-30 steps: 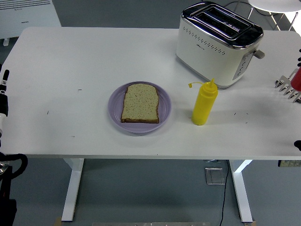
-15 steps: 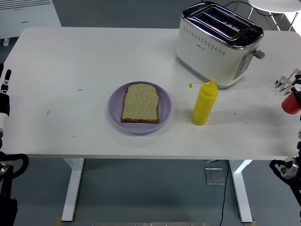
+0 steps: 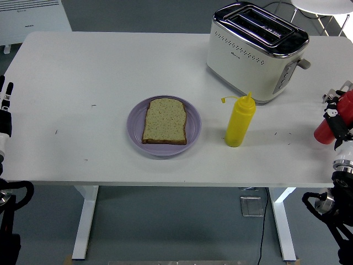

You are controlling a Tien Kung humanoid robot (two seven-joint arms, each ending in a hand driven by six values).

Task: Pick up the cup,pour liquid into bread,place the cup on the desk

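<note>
While the right robot hand [image 3: 335,110] sits at the counter's [image 3: 83,72] right edge, I see its black and white parts over the surface, but I cannot tell its finger state. My left arm rests at the left edge; only a bit of the left robot hand [image 3: 5,94] shows, so again I cannot tell. Yellow squeeze bottle [image 3: 239,121] stands upright right of centre, cap flipped off to its left, well apart from my right robot hand. Bread slice [image 3: 165,121] lies flat on purple plate [image 3: 193,124], mid-counter toward the near edge, just beside the bottle. White toaster [image 3: 255,52] sits at the far right corner.
</note>
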